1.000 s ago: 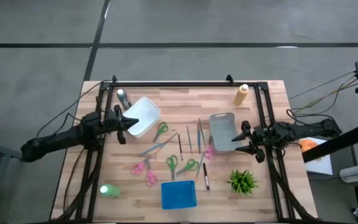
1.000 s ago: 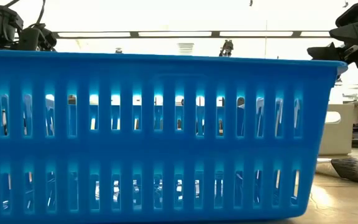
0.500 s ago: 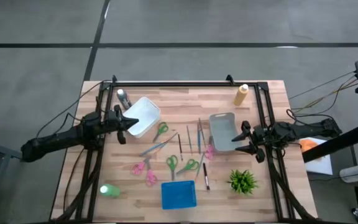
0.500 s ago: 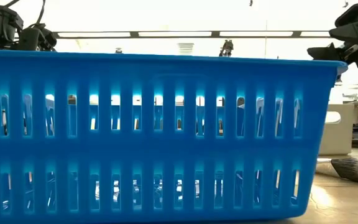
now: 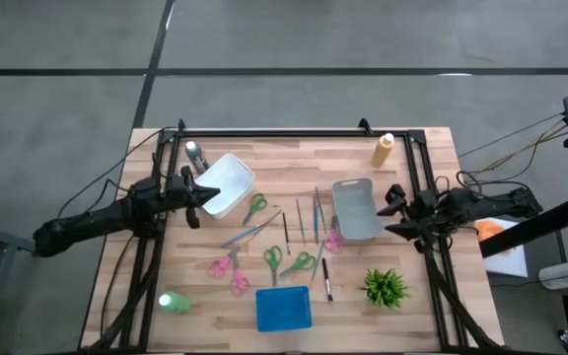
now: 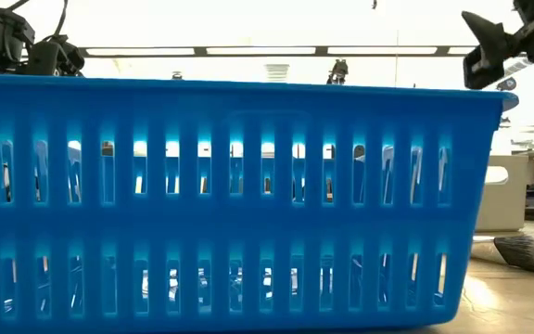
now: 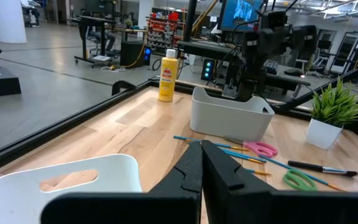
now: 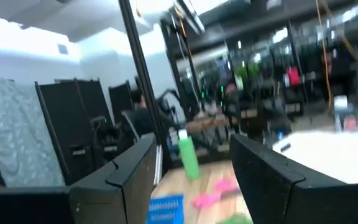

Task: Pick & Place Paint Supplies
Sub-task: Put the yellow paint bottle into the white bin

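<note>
At the near edge of the desk (image 5: pixel 432 148) a blue basket (image 5: pixel 283 309) is seen, with a green bottle (image 5: pixel 174 302) to its left and a potted plant (image 5: pixel 385 287) to its right. Behind these, brushes (image 5: pixel 316 215) lie scattered among pink and green scissors (image 5: pixel 272 259). Further back, the left claw (image 5: pixel 196 197) is pressed shut, empty, beside a white bin (image 5: pixel 223 184). The right claw (image 5: pixel 393 212) is half open, empty, just beside a grey bin (image 5: pixel 355 209). At the far edge stand a dark grey bottle (image 5: pixel 195 154) and a yellow-orange bottle (image 7: pixel 167 67); its label cannot be read.
</note>
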Available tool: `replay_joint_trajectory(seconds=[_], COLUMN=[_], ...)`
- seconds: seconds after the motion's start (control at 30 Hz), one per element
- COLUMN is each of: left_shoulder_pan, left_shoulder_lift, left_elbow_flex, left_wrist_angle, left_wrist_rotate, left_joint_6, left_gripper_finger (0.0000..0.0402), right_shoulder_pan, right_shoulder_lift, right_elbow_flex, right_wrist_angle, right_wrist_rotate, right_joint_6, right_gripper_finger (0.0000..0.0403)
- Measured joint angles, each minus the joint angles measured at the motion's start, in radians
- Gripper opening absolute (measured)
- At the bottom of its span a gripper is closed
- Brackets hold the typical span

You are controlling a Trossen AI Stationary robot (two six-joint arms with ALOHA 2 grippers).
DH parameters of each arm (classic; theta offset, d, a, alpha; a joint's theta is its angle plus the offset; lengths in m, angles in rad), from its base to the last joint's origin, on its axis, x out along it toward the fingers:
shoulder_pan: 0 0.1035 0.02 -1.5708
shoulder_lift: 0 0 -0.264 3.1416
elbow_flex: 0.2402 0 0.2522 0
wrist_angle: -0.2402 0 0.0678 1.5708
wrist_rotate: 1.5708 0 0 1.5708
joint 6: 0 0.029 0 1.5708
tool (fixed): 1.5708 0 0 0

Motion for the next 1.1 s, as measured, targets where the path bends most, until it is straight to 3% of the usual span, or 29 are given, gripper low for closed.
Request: replay_joint_trajectory(seconds=[0.17, 0.33, 0.57, 0.83, 1.1], left_shoulder_pan=[0.0, 0.0, 0.0, 0.0, 0.0], left_shoulder_lift=[0.0, 0.0, 0.0, 0.0, 0.0], left_elbow_flex=[0.0, 0.0, 0.0, 0.0, 0.0], left_wrist_angle=[0.0, 0.0, 0.0, 0.0, 0.0], left_wrist_rotate=[0.0, 0.0, 0.0, 0.0, 0.0], left_joint_6=[0.0, 0.0, 0.0, 0.0, 0.0], left_gripper_finger=[0.0, 0.0, 0.0, 0.0, 0.0], right_shoulder_pan=[0.0, 0.0, -0.001, -0.001, -0.001], right_shoulder_lift=[0.0, 0.0, 0.0, 0.0, 0.0], right_elbow_flex=[0.0, 0.0, 0.0, 0.024, 0.134], right_wrist_angle=[0.13, 0.242, 0.215, 0.161, -0.067], right_wrist_rotate=[0.0, 0.0, 0.008, 0.186, 0.451], right_joint_6=[-0.135, -0.141, -0.19, -0.195, -0.208], right_gripper_finger=[0.0201, 0.0201, 0.0201, 0.0201, 0.0201])
